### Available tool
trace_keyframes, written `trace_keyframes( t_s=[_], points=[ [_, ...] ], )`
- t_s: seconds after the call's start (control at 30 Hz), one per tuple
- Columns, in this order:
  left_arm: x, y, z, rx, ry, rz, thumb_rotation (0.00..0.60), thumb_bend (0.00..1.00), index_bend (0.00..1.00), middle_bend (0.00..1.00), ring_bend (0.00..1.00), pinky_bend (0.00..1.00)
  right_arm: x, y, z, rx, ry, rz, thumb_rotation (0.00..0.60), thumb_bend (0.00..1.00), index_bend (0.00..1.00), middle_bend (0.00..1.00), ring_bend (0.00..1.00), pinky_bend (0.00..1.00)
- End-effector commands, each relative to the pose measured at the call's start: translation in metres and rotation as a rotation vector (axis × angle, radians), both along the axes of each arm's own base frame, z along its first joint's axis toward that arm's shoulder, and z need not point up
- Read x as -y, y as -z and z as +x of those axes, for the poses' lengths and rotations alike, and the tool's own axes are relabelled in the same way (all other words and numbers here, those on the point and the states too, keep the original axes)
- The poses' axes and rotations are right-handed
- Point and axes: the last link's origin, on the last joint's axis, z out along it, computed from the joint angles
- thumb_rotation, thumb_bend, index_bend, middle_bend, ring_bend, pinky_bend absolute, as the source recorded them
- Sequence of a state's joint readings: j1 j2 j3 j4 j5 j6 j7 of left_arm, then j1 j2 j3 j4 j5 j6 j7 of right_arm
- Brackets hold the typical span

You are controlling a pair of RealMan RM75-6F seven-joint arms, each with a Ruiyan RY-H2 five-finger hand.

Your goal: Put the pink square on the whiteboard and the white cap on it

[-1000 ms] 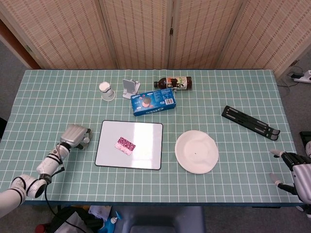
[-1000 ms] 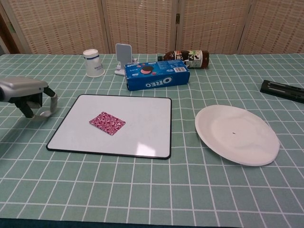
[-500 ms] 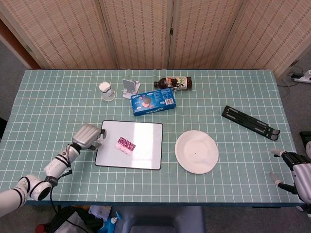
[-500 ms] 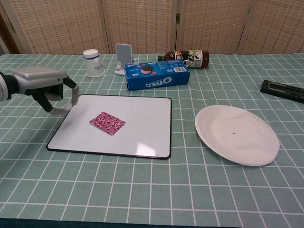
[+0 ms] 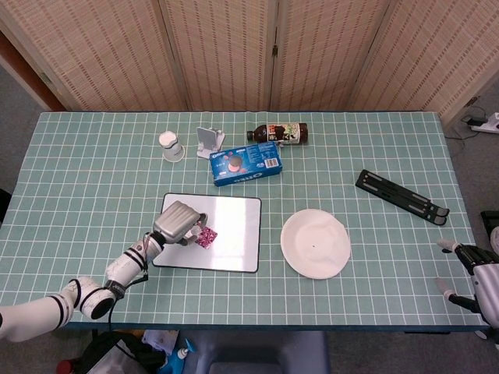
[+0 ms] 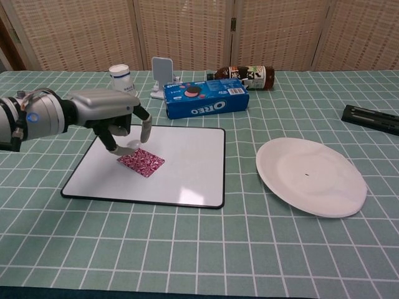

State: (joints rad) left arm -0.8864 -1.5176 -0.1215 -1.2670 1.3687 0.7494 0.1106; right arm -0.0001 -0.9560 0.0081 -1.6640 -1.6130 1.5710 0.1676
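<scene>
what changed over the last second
The left hand moved right from beside the whiteboard to over it, carrying the white cap, now just above the pink square. The square, plate and right hand stayed put.

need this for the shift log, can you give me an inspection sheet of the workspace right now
surface: table under a green checked cloth.
job's things: pink square lies flat on the whiteboard; white cap is held just above the square's far-left edge; contact cannot be told.
clutter: paper cup upside down, phone stand, Oreo box, bottle on its side, white plate, black folding stand.
hands: left hand over the whiteboard, fingers curled down pinching the cap; right hand off the table's right edge, holding nothing.
cables: power strip on the floor, far right.
surroundings: woven folding screen behind the table.
</scene>
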Motion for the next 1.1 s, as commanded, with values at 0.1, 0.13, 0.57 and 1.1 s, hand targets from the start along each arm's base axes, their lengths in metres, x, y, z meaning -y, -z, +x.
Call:
trace_keyframes(
  t_s=[0.1, 0.13, 0.57, 1.1],
  points=[
    [0.0, 0.011, -0.001, -0.038, -0.008, -0.012, 0.6, 0.33, 0.5, 1.0, 1.0, 1.0, -0.001, -0.002, -0.001, 0.0, 0.004, -0.006, 0.6, 0.22, 0.25, 0.35, 0.3, 0.36],
    [0.0, 0.012, -0.001, -0.043, -0.011, -0.013, 0.6, 0.33, 0.5, 1.0, 1.0, 1.0, -0.002, -0.002, -0.002, -0.001, 0.005, -0.007, 0.6, 0.22, 0.25, 0.35, 0.31, 0.36],
    [-0.003, 0.013, -0.008, -0.047, -0.057, -0.008, 0.6, 0.33, 0.32, 1.0, 1.0, 1.0, 0.0, -0.002, -0.001, 0.002, -0.002, -0.008, 0.6, 0.22, 0.25, 0.35, 0.3, 0.36],
    [0.003, -0.066, -0.055, 0.175, -0.319, 0.226, 0.6, 0.33, 0.23, 0.74, 0.72, 0.9, 0.001, -0.002, -0.002, -0.003, 0.009, 0.003, 0.6, 0.23, 0.25, 0.35, 0.31, 0.36]
  ],
)
